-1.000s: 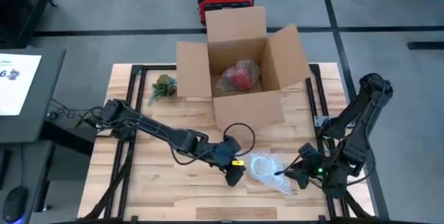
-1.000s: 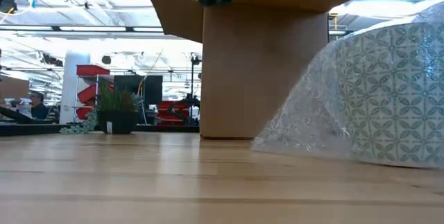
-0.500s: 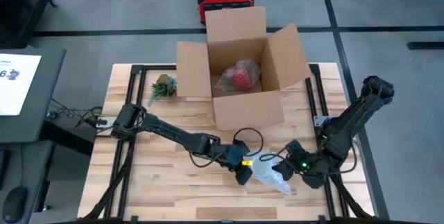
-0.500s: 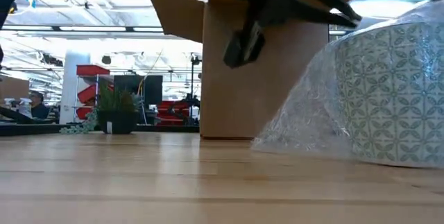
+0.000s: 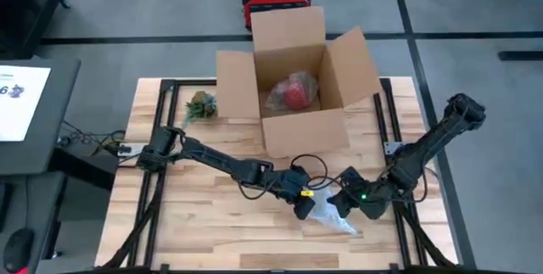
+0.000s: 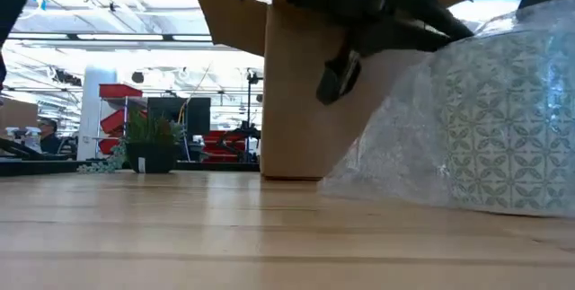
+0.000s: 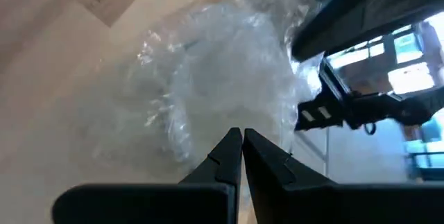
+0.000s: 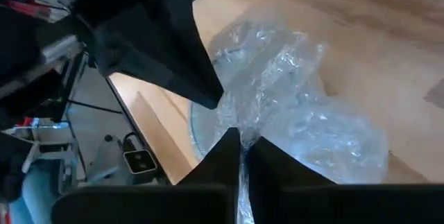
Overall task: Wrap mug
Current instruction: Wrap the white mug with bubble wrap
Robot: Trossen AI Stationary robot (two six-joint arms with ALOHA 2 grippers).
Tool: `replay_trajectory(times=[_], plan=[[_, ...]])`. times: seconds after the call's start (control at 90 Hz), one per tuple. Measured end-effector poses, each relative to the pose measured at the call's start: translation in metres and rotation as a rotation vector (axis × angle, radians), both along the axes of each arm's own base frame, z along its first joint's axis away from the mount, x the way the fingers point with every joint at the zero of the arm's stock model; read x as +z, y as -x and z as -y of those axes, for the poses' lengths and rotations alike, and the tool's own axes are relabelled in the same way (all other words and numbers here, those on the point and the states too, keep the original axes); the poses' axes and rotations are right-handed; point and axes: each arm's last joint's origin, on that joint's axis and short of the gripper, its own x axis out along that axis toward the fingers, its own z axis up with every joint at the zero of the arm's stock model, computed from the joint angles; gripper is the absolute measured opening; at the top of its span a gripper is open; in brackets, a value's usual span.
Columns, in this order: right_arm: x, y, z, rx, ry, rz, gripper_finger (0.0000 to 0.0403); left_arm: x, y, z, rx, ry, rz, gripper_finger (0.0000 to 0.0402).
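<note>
Though bubble wrap (image 5: 333, 215) veils it, mug (image 6: 503, 137) pattern faint.

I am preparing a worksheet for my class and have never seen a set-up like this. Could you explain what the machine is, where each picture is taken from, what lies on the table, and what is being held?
This is a robot with two dark jointed arms at a pale wooden table. One picture looks straight down, one looks level along the tabletop, and two come from cameras on the wrists.

On the table stand an open brown cardboard box with a red object wrapped in clear film inside, and a small green potted plant.

Near the front lies a white mug with a green pattern, covered in clear bubble wrap. Both arms reach to it. The left gripper has its fingers shut, right by the wrap. The right gripper pinches a fold of the wrap between its shut fingers.
</note>
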Motion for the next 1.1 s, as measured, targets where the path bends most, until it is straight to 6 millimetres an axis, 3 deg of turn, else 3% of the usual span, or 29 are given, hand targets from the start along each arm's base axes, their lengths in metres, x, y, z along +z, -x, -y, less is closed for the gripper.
replay_trajectory(times=[0.2, 0.322, 0.444, 0.678, 1.0, 1.1], plan=[[-0.024, -0.018, -0.003, 0.052, -0.024, -0.129, 0.0001, 0.022, -0.01, -0.013, 0.034, 0.001, 0.134, 0.0], [-0.03, -0.029, -0.005, 0.05, -0.042, -0.158, 0.0, 0.011, -0.012, -0.012, 0.026, 0.013, 0.086, 0.0], [-0.024, -0.035, -0.003, 0.048, -0.017, -0.214, 0.0, -0.008, -0.013, -0.009, 0.018, 0.018, 0.026, 0.0], [-0.003, -0.026, -0.003, 0.062, 0.089, -0.404, 0.0007, -0.01, -0.016, -0.01, 0.012, 0.036, 0.044, 0.0], [0.026, -0.027, -0.006, 0.145, 0.149, -0.411, 0.0079, -0.014, -0.015, -0.01, 0.001, -0.006, 0.019, 0.0], [0.035, -0.026, -0.008, 0.156, 0.151, -0.407, 0.0085, -0.014, -0.015, -0.011, 0.0, -0.01, 0.019, 0.0]])
